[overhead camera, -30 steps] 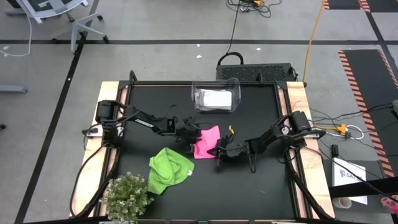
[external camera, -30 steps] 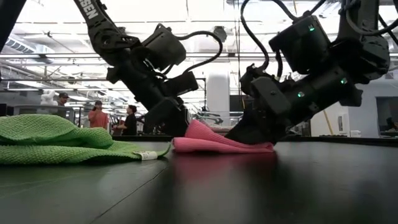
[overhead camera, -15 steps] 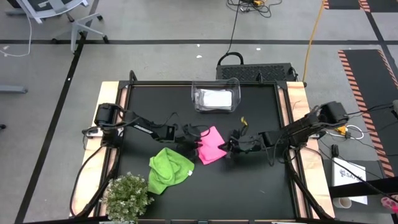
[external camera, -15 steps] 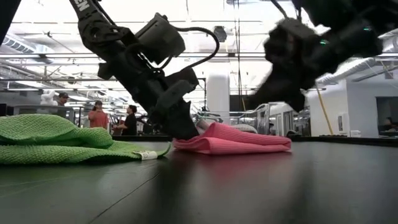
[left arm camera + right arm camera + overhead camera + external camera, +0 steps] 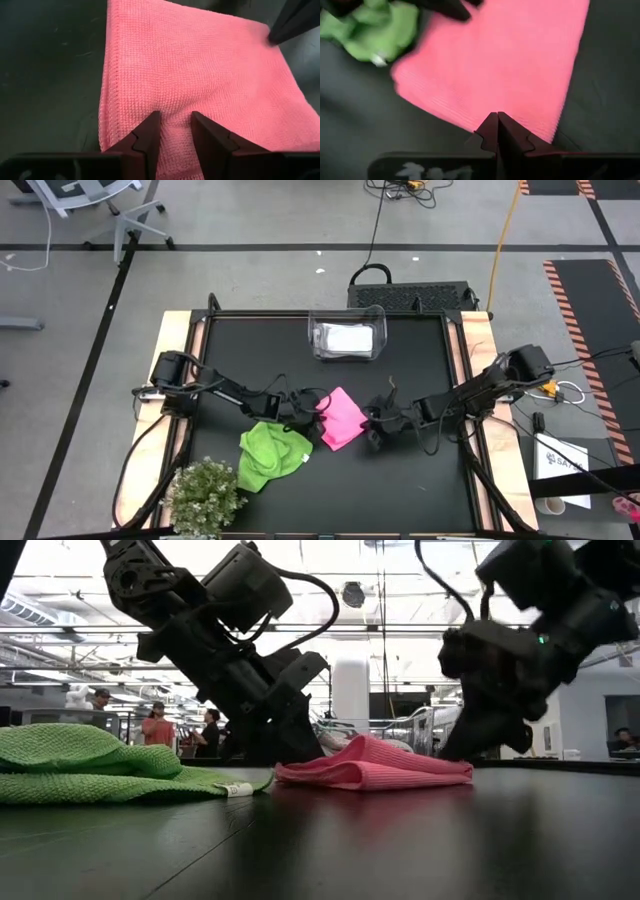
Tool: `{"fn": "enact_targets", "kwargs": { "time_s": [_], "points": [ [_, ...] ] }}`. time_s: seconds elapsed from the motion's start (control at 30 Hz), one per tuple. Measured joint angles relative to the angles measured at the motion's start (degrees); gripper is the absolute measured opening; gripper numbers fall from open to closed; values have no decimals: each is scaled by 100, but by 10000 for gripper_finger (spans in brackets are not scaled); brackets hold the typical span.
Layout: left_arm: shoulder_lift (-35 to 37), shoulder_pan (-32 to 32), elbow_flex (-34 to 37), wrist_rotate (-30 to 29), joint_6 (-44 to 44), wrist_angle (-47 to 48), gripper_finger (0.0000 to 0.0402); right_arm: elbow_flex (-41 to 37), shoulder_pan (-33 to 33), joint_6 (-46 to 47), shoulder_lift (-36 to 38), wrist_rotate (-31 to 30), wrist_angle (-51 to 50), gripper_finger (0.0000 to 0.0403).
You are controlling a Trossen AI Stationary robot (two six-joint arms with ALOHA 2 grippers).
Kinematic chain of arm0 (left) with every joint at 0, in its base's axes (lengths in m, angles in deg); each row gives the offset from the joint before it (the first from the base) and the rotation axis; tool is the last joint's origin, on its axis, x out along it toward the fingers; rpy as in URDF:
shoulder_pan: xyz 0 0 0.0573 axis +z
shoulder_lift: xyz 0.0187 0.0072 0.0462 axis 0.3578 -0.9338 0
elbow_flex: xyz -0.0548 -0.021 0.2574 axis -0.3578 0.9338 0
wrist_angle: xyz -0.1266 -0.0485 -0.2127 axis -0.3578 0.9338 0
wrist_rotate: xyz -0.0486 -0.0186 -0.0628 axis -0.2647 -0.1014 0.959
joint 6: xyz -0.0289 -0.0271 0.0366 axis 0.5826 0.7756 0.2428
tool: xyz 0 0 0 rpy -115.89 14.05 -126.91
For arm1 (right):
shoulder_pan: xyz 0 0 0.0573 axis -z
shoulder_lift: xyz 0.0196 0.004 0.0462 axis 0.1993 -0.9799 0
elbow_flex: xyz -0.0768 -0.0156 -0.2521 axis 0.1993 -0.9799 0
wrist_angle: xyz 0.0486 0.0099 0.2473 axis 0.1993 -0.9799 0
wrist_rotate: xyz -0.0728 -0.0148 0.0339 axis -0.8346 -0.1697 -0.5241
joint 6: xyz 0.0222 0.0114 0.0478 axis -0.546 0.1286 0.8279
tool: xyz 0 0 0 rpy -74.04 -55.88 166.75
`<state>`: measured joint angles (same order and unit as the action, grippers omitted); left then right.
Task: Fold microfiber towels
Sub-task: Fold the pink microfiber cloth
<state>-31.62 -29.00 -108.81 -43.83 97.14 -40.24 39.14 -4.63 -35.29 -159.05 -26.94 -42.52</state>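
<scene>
A folded bright pink microfiber towel (image 5: 342, 418) lies at the middle of the black worktop (image 5: 420, 350). The left gripper (image 5: 173, 126) is just over it, its fingers part open. The right gripper (image 5: 497, 125), fingers pressed together, rests at its opposite edge. A crumpled lime green microfiber towel (image 5: 272, 455) lies near the worktop's front edge.

pink towel (image 5: 343, 418): folded flat, mid-table | green towel (image 5: 273, 453): crumpled beside it | white towels (image 5: 345, 339): in bin
</scene>
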Motion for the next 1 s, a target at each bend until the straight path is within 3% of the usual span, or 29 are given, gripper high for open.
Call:
{"fn": "enact_targets", "kwargs": {
  "time_s": [0.23,0.53,0.7,0.83,1.0],
  "points": [
    [-2,-61,-2,-35,-58,-35,115,4,201,-839,-353,10,-54,0],
    [0,-305,-4,129,162,-102,115,4,1116,-2941,-295,188,-146,0],
    [100,-321,8,396,36,-326,115,17,1474,-2578,-151,950,229,0],
    [356,-297,-138,469,-856,-461,115,199,1401,-2538,261,1015,346,0],
    [562,-259,-311,398,-2925,-499,115,213,1146,-2720,535,613,729,0]
  ]
}}
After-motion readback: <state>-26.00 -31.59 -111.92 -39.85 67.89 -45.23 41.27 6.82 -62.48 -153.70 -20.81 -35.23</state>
